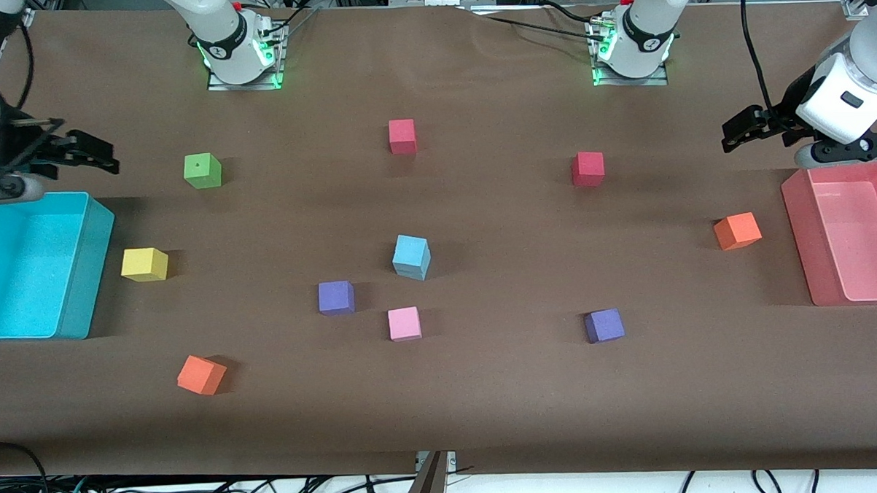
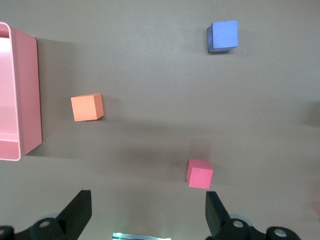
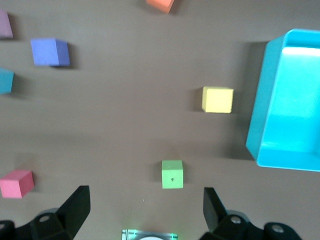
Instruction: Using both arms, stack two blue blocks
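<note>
Light blue block [image 1: 411, 256] mid-table among scattered cubes; left hand [image 1: 733, 130] and right hand [image 1: 96, 153] open, apart.

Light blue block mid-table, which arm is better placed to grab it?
Probably the right. The light blue block lies a little toward the right arm's end and shows in the right wrist view, not the left's. The right gripper and left gripper are both open.

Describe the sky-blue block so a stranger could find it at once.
Start at the middle of the brown table, midway between the turquoise bin and the pink bin. The sky-blue block sits there, beside a purple cube and a pink cube. It alone is light blue.
</note>
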Controlling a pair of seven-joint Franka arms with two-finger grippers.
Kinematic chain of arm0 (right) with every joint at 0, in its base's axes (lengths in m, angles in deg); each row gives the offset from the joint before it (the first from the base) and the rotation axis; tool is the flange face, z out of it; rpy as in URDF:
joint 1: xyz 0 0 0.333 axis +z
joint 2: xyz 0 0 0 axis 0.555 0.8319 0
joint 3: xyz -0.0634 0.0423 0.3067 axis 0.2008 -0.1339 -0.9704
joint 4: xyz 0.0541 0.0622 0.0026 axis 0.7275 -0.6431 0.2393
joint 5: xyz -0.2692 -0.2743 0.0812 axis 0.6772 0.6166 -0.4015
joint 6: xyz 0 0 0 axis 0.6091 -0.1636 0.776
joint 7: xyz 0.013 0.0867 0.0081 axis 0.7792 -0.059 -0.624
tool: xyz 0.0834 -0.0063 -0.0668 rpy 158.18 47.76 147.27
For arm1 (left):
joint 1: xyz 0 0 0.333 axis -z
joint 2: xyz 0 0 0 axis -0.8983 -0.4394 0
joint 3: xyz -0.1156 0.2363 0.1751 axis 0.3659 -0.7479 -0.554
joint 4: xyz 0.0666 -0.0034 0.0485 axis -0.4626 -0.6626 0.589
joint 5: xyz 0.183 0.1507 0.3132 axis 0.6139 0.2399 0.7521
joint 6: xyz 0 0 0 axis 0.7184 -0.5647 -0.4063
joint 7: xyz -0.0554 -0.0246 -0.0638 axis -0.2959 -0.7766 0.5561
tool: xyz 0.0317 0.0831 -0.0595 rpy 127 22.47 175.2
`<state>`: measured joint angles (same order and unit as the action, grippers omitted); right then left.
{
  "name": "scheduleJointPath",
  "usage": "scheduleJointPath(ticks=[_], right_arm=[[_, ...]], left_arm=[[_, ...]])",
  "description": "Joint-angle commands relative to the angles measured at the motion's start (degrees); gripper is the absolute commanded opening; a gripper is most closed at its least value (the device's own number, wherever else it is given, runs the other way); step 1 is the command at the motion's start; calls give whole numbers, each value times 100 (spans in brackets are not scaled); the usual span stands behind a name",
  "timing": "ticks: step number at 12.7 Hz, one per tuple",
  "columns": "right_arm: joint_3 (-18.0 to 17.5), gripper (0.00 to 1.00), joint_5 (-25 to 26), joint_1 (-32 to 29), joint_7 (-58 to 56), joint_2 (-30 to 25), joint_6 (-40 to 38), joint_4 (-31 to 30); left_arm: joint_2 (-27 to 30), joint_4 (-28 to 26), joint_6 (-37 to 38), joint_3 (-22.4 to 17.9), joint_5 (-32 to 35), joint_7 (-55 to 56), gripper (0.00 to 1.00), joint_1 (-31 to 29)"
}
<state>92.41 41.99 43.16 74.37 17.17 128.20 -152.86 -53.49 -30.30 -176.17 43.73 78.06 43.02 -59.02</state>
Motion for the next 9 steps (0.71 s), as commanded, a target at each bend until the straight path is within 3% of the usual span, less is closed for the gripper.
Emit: scheduleJointPath(ticks=[1,4,9], right_arm=[[-36,100,132,-66,142,242,-101,320],[-589,100,88,-725,396,260,-5,145],[-591,100,88,-673,415,-30,119,-242]], left_arm=[[109,-74,28,86,143,-113,100,-87],[117,-74,29,86,143,-105,100,-96],[117,-74,29,86,143,-104,100,-105]])
